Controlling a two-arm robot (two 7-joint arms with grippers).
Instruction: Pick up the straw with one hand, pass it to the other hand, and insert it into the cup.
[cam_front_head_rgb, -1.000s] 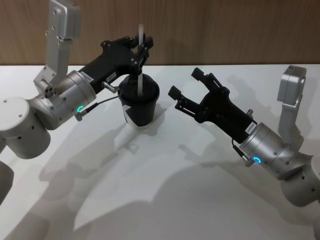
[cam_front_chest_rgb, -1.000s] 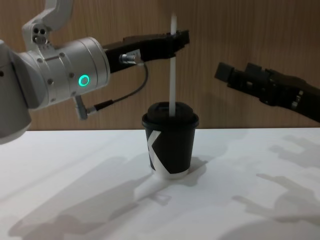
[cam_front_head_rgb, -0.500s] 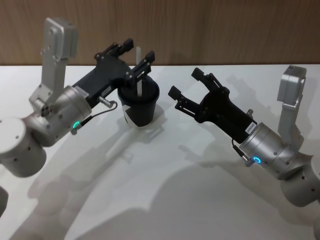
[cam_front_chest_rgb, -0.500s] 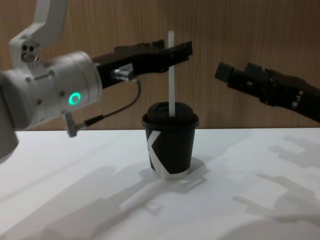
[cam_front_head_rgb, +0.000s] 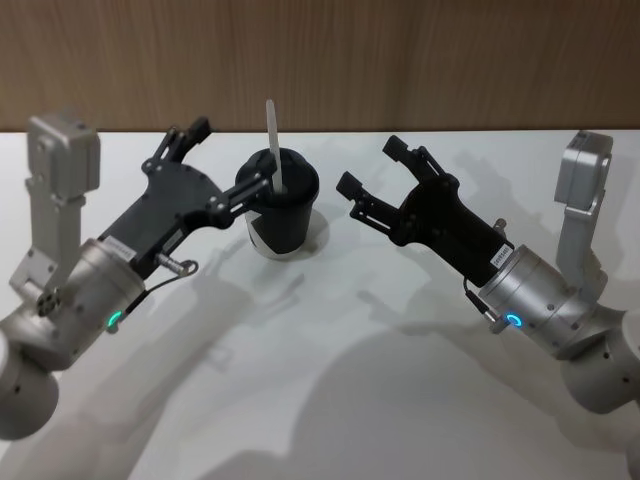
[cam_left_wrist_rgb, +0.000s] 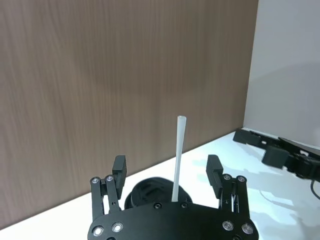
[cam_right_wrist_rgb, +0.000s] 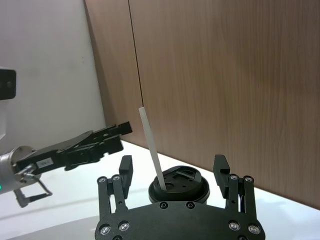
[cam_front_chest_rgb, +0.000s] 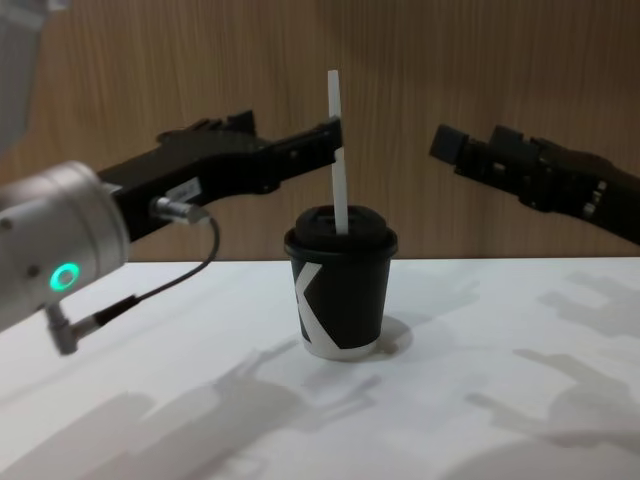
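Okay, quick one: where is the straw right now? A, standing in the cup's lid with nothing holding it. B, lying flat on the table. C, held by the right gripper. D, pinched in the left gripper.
A: the straw stands in the lid of the cup, and the left gripper is open with its fingers clear of it.

Bright, even indoor light from above; exposure fine, no clipped highlights.

Soft overlapping double shadows of both arms spill toward the lower edge of the white table (cam_front_head_rgb: 330, 400) in the head view and across the lower half of the chest view, so more than one overhead source. The cup (cam_front_chest_rgb: 340, 290) drops a short faint shadow on its right in the chest view. Wood wall (cam_front_chest_rgb: 420, 90) evenly lit, no hotspots. Black gripper bodies read as near-silhouettes, little surface detail. Left arm at the chest view's left edge is large and soft, out of focus. Straw (cam_left_wrist_rgb: 177, 157) crisp in the left wrist view, wall behind slightly soft. Status rings glow green and blue without bloom.
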